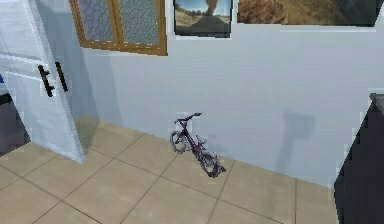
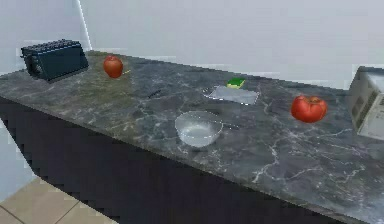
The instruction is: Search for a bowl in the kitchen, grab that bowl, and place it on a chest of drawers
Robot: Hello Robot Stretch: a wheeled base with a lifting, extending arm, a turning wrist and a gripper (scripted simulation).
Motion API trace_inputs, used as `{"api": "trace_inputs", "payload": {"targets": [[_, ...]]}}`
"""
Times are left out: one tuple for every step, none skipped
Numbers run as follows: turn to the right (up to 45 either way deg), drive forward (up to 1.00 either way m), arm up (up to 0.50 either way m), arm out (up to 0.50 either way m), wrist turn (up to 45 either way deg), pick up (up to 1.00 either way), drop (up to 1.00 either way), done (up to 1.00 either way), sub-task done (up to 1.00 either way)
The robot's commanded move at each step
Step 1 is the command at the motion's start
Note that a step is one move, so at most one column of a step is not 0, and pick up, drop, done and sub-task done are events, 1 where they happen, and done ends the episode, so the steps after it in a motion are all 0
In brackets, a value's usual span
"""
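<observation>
A clear glass bowl (image 2: 198, 129) stands on the dark marble countertop (image 2: 120, 110), near its front edge and about the middle of the arm side view. Nothing lies inside the bowl that I can make out.
On the counter are a black toaster (image 2: 55, 58) at the far left, a red apple (image 2: 113, 67), a red tomato (image 2: 309, 108), a flat tray with a green sponge (image 2: 234, 91) and a pale appliance (image 2: 369, 100) at the right edge. The forward view has a small purple bicycle (image 1: 197, 146) against the wall, a white door (image 1: 35, 75), a window (image 1: 120, 24) and tiled floor.
</observation>
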Motion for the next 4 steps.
{"api": "trace_inputs", "payload": {"targets": [[0.0, 0.0, 0.5, 0.0, 0.0, 0.0, 0.0, 0.0, 0.0], [0.0, 0.0, 0.38, 0.0, 0.0, 0.0, 0.0, 0.0, 0.0], [0.0, 0.0, 0.0, 0.26, 0.0, 0.0, 0.0, 0.0, 0.0], [0.0, 0.0, 0.0, 0.0, 45.0, 0.0, 0.0, 0.0, 0.0]]}}
